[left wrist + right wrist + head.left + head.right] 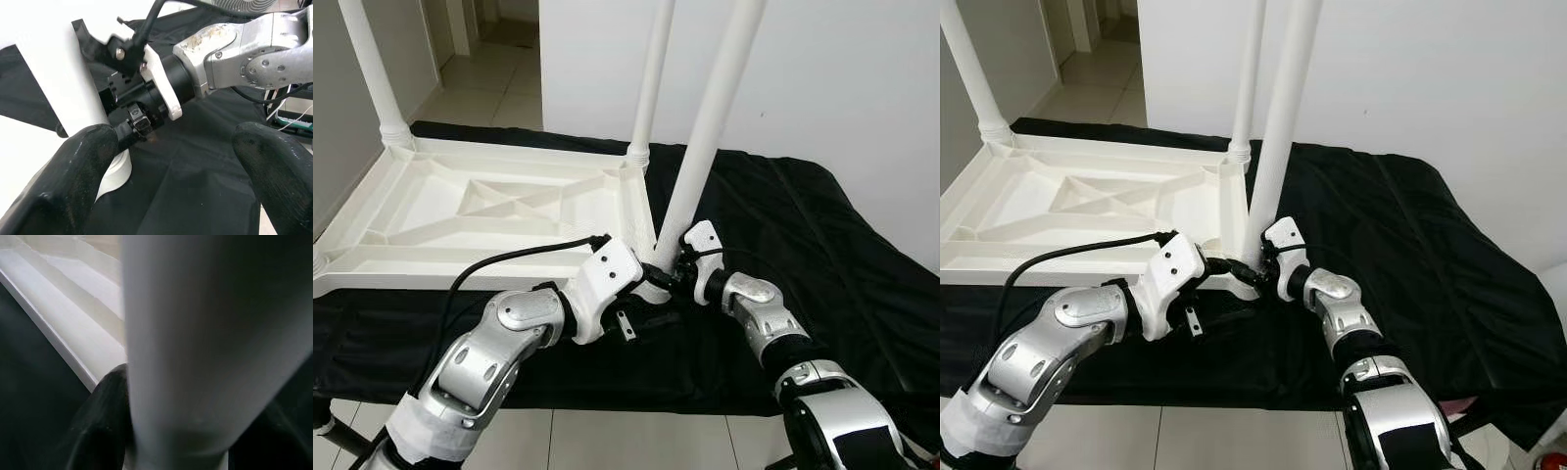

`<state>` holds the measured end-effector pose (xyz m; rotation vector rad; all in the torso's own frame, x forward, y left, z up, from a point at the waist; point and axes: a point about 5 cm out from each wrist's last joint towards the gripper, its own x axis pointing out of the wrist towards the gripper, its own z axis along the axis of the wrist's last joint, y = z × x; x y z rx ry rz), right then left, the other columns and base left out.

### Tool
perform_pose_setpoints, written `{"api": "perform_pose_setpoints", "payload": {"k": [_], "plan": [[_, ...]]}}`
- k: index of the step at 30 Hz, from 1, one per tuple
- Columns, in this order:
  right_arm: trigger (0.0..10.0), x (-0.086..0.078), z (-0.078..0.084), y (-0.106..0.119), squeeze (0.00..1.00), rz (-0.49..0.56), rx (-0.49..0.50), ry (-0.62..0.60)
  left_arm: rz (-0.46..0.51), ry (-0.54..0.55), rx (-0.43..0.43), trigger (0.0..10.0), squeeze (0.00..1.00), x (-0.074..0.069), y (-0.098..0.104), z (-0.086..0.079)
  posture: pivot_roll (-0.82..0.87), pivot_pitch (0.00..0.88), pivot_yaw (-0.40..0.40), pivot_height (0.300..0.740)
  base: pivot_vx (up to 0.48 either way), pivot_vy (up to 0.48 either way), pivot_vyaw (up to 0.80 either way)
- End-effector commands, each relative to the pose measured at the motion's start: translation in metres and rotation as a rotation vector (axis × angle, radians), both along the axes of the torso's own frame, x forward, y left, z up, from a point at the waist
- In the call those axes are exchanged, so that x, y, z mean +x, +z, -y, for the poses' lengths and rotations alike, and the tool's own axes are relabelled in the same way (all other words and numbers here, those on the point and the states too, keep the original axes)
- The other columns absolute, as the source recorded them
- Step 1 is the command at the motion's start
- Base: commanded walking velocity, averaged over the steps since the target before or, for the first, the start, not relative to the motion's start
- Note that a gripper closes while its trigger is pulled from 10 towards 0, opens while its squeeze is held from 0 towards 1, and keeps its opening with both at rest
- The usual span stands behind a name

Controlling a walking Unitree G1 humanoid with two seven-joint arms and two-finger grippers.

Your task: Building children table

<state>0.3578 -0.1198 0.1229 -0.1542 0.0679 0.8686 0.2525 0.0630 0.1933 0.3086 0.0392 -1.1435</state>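
A white plastic children's table (401, 211) lies upside down on a black cloth (803, 255). Two legs stand in its far corners (374, 69) (651, 78). A third white leg (705, 147) stands tilted at the near right corner. My right gripper (668, 266) is shut on the base of this leg; in the right wrist view the leg (195, 342) fills the space between the fingers (102, 426). My left gripper (654, 299) is at the same corner, just beside the leg's foot (115, 171). Its fingers (73, 181) stand wide apart and hold nothing.
The black cloth covers a low platform, with tiled floor (636, 441) along its near edge. A white wall (842, 78) rises behind. A tiled hallway (499, 78) opens at the far left. A black cable (509, 259) loops over my left forearm.
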Motion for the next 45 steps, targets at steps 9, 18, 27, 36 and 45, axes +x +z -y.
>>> {"api": "perform_pose_setpoints", "payload": {"k": [9,18,27,36,45], "plan": [[0.0,-0.009,0.006,-0.023,0.0,-0.08,-0.05,0.01,-0.015,-0.024,-0.005,10.0,0.0,-0.004,-0.001,0.003,0.1,0.0,-0.086,0.74,0.0,0.0,0.0],[10.0,-0.006,0.024,-0.028,0.0,-0.068,-0.055,-0.234,-0.018,-0.013,-0.017,10.0,0.0,-0.004,-0.001,0.005,0.1,0.0,-0.095,0.74,0.0,0.0,0.0],[10.0,-0.013,0.025,-0.021,0.0,-0.049,0.095,-0.672,-0.026,0.005,-0.027,10.0,0.0,-0.005,-0.004,0.003,0.09,0.0,-0.121,0.74,0.0,0.0,0.0],[10.0,-0.046,0.002,-0.009,0.0,0.013,0.154,-0.989,-0.022,0.018,-0.032,10.0,0.0,-0.002,-0.005,0.003,0.08,0.0,-0.126,0.74,0.0,0.0,0.0],[10.0,-0.051,0.009,-0.001,0.0,0.054,0.146,-1.012,-0.024,0.005,-0.036,10.0,0.0,-0.003,-0.006,0.005,0.07,0.0,-0.124,0.74,0.0,0.0,0.0]]}}
